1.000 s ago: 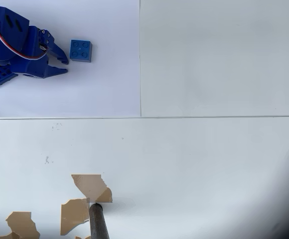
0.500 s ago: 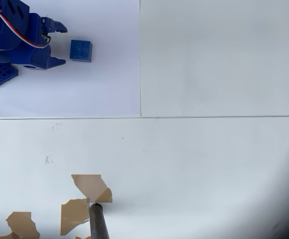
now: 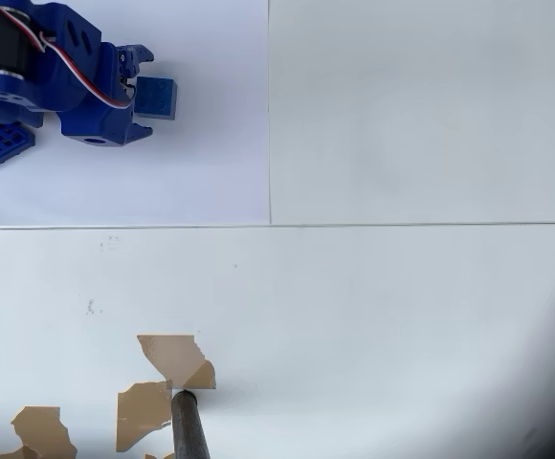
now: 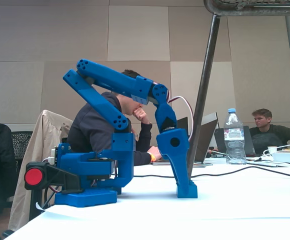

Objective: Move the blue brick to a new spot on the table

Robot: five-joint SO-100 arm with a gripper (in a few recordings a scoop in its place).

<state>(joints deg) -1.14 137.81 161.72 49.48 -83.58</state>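
One small square blue plastic brick [image 3: 155,98] sits on the white paper sheet [image 3: 201,153], between the blue two-finger gripper [image 3: 140,91] spread fingers (not yet pinched). Likely light, rigid, slick; grip opposite flat sides.

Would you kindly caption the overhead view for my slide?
Open blue gripper straddling the blue brick on a white table.

The blue brick [image 3: 156,98] (square, studs up) sits flat near the white table's [image 3: 402,316] upper-left corner in the overhead view
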